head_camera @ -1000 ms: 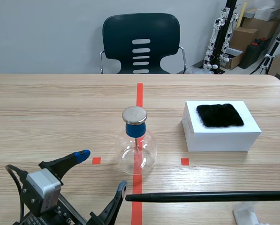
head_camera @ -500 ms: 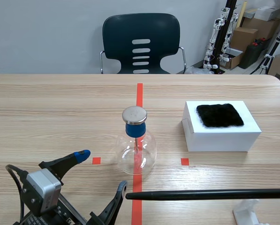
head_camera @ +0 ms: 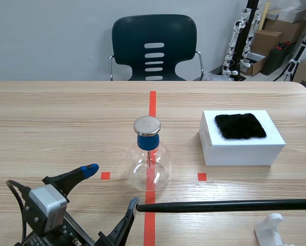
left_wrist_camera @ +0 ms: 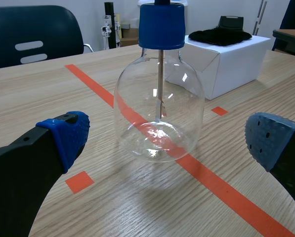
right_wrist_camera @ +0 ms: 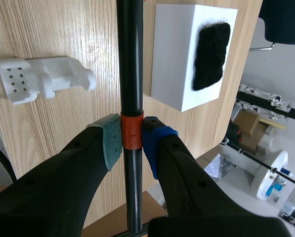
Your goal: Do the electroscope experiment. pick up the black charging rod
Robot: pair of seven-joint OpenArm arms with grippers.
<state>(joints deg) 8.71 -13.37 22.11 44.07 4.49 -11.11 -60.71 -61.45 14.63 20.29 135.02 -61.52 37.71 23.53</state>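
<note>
In the scene view, the black charging rod point(head_camera: 224, 205) runs level across the lower right of the frame, from just left of the centre tape line out past the right edge. It hangs clear of the white holder point(head_camera: 269, 229), which sits in the bottom right corner with nothing in it. The electroscope point(head_camera: 149, 165), a glass flask with a blue stopper and a metal cap point(head_camera: 147, 125), stands at the middle of the counter point(head_camera: 50, 118). A white box point(head_camera: 242, 146) with a black cloth point(head_camera: 240, 126) on top sits to the right of centre. The left tool point(head_camera: 111, 185) rests at the lower left, fingers spread, holding nothing. A chair point(head_camera: 154, 48) stands beyond the counter's far edge at the top of the frame.

In the left wrist view, the two blue pads point(left_wrist_camera: 68, 133) stand wide apart, and the electroscope sits ahead of them, about midway between them and untouched.

In the right wrist view, the right tool point(right_wrist_camera: 131, 140) pinches the rod between its pads, right at an orange-red band point(right_wrist_camera: 131, 132) on the shaft. The holder lies on the counter to one side of the rod and the box with its cloth to the other.

By my reading, the pick-up is as good as done: the rod is gripped and appears raised off its holder. What looks left of the experiment is charging the rod on the cloth and bringing it to the metal cap.
</note>
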